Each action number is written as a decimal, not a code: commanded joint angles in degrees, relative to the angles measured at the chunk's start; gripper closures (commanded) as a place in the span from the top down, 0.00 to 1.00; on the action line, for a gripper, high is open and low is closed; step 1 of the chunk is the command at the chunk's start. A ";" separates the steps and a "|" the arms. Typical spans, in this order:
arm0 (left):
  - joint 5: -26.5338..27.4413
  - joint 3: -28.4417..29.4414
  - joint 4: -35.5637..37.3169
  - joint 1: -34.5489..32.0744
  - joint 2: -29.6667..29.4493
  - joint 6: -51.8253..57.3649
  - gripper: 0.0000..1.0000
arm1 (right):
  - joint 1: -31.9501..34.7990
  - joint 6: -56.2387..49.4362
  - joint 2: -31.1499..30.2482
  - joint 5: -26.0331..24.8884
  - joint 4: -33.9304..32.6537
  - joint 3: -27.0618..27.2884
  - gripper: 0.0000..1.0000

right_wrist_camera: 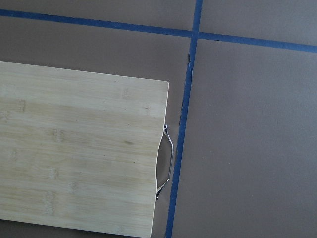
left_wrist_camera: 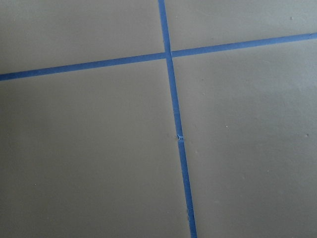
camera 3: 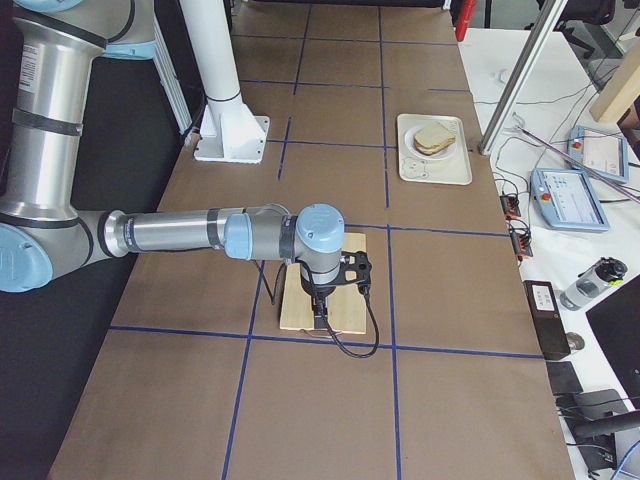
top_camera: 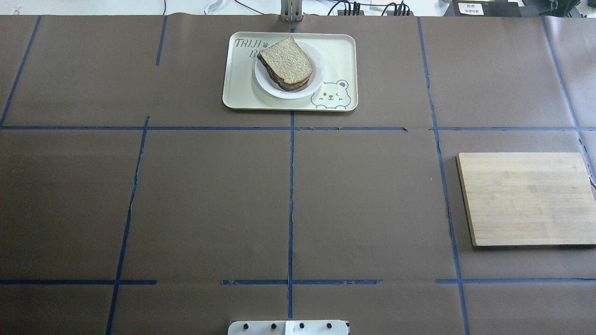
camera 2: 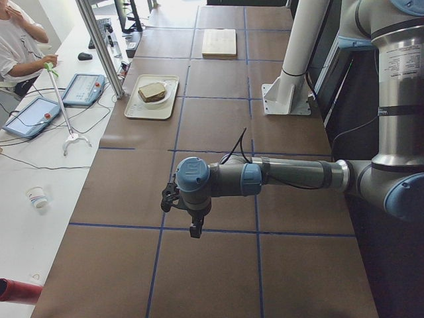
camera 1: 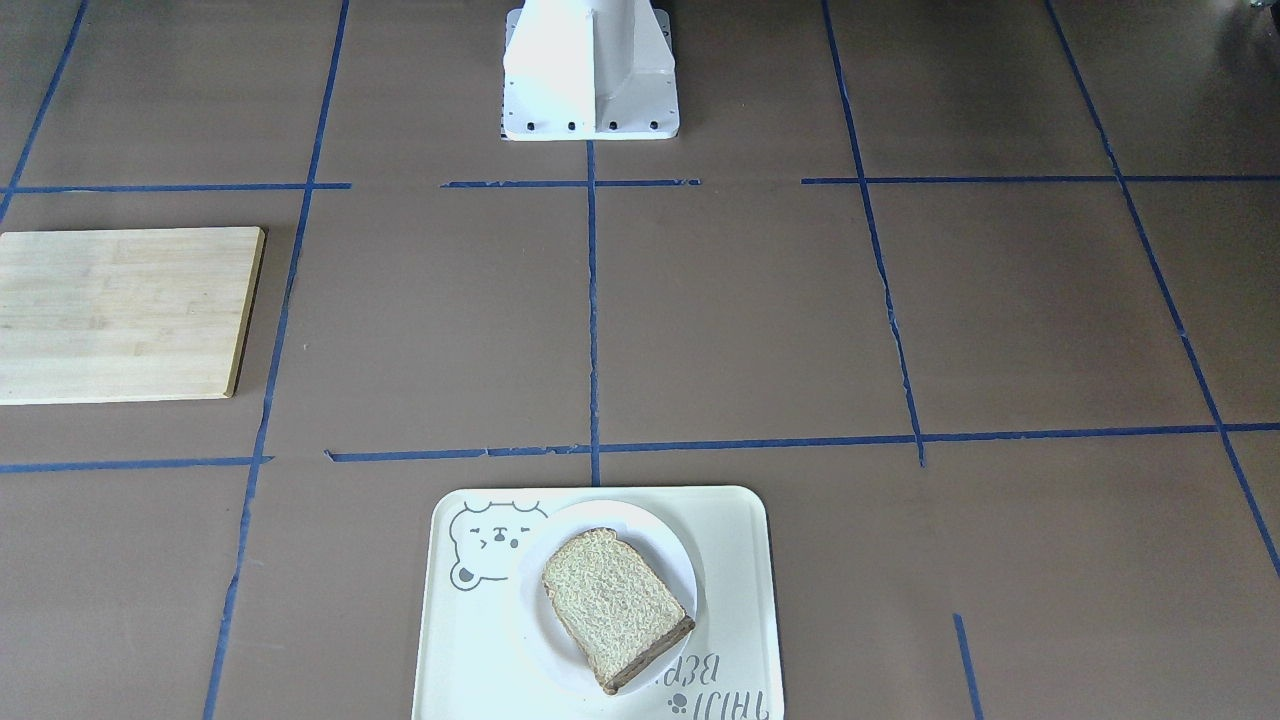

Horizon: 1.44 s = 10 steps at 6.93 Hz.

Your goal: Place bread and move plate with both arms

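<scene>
the tabletop [top_camera: 209,195], brown paper gridded with blue tape, takes up nearly everything i see. the left arm [camera 2: 291,175] hangs stretched out over bare paper at its own end of the tabletop. the right arm [camera 3: 180,232] reaches out over the wooden cutting board [top_camera: 526,197] on its side. neither arm is anywhere near the food.

at the far edge, opposite the base, sits the cream tray [top_camera: 240,83] with the bear drawing. the white plate [camera 1: 550,640] lies inside it, and the bread [top_camera: 286,60] lies flat on the plate. there is a darker layer under it that i can't make out.

the left gripper [camera 2: 193,228] and right gripper [camera 3: 320,318] show only in the side views. i cannot tell whether either is apart or together. the wrist cameras show just tape lines and the board's metal handle, with no fingers in view.

my read is that the bread is placed and the plate is in the tray, so the job looks either finished or parked before a plate move. if the plate has to travel, i would bring both arms in from either side and come down on opposite rims. both grips would need to close evenly, and the lift must stay level so the slice doesn't slide. i'd also want to clear the tray's raised lip before moving the plate sideways.
</scene>
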 commanded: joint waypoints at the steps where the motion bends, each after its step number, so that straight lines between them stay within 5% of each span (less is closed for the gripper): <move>1: 0.01 -0.15 0.15 -0.06 0.05 -0.38 1.00 | 0.00 0.00 -0.08 0.10 0.00 0.00 1.00; 10: 3.44 -0.59 2.53 0.03 0.75 -0.20 1.00 | 0.00 0.18 -0.25 0.36 0.09 -0.08 1.00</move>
